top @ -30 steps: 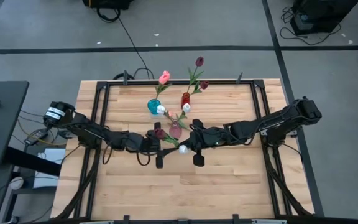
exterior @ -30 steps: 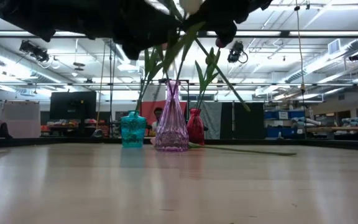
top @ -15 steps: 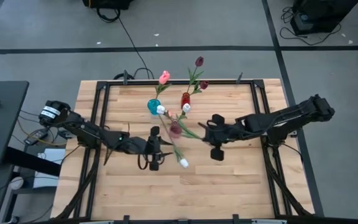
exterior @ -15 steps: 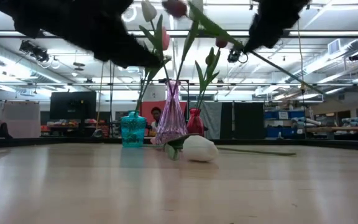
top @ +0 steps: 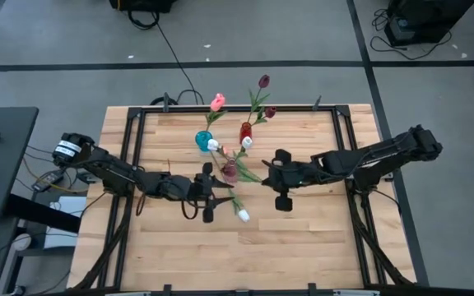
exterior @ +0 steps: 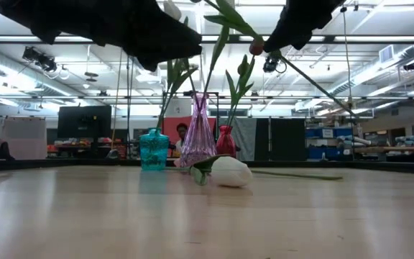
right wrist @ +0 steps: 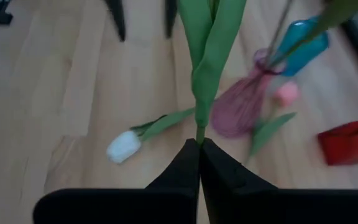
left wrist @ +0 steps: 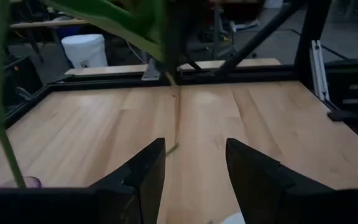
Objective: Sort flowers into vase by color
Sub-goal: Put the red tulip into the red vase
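Observation:
My right gripper [top: 264, 178] is shut on a green-leaved tulip [right wrist: 210, 56], held in the air above the table's middle. Its dark head hangs about over the pink vase [top: 232, 172]. A white tulip [top: 243, 215] lies flat on the table, its head [exterior: 230, 173] on the wood in front of that vase. My left gripper [top: 214, 195] hovers open and level just left of the white tulip, with nothing between its fingers. A teal vase [top: 202, 140] holds a pink tulip. A red vase [top: 245, 130] holds maroon ones. My right gripper pinches the tulip's thin stem [right wrist: 199, 135] just below its leaves, between the two fingertips. The fingers slant down from the table's right side. The flower is lifted clear, its leaves pointing toward the vases. A bare length of stem [exterior: 322, 90] trails behind the fingers.
The three vases stand close together at the table's far middle, with white heads [top: 213, 145] leaning out between them. A loose stem [exterior: 293, 175] lies on the wood behind the white tulip. A black frame [top: 138, 115] rims the table. The near half is bare wood.
The white tulip has fallen from between the two grippers onto the table and now lies there. My right gripper has drawn back toward the table's right edge and sunk a little, still shut on the leafy tulip, whose head has swung over the pink vase.

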`<control>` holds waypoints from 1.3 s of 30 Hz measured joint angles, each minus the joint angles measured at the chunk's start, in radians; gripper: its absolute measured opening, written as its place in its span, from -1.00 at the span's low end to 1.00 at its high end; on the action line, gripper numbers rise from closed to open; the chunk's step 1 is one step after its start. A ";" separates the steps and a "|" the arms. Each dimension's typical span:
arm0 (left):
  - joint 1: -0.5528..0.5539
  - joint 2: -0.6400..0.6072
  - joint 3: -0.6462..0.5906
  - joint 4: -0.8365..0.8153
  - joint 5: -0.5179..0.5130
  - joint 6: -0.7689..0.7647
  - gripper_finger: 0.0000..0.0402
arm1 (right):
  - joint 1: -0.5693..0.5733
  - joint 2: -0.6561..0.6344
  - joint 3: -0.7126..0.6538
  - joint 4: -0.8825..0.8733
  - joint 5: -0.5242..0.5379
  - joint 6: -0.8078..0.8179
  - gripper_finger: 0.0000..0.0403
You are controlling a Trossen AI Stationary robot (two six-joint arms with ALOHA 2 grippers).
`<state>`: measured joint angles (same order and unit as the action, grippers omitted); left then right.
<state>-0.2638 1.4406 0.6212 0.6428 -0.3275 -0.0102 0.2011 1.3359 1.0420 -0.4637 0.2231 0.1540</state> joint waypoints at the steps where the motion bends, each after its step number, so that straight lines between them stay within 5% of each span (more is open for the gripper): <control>1: 0.000 0.000 0.000 -0.003 0.001 0.002 -0.13 | -0.001 -0.011 0.000 -0.008 0.009 -0.003 -0.91; 7: 0.000 0.000 -0.001 -0.027 0.000 0.001 -0.13 | -0.017 -0.107 -0.024 -0.008 0.024 -0.051 -0.93; 12: -0.002 -0.010 -0.003 -0.034 0.000 0.002 -0.13 | -0.019 -0.223 -0.192 0.190 0.022 -0.097 -0.93; 19: -0.002 -0.017 -0.004 -0.047 0.000 0.003 -0.13 | -0.030 -0.274 -0.594 0.930 0.150 -0.233 -0.93; 24: -0.003 -0.017 -0.004 -0.050 0.000 0.003 -0.13 | -0.107 -0.274 -0.762 1.350 0.252 -0.295 -0.93; 32: 0.002 -0.017 -0.004 -0.047 -0.034 0.005 -0.13 | -0.265 -0.200 -0.691 1.479 0.044 -0.296 -0.93; 39: 0.000 -0.017 -0.004 -0.046 -0.046 0.006 -0.13 | -0.307 0.008 -0.506 1.511 0.033 -0.433 -0.93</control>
<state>-0.2633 1.4239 0.6174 0.5964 -0.3733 -0.0044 -0.1062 1.3441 0.5361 1.0472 0.2564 -0.2795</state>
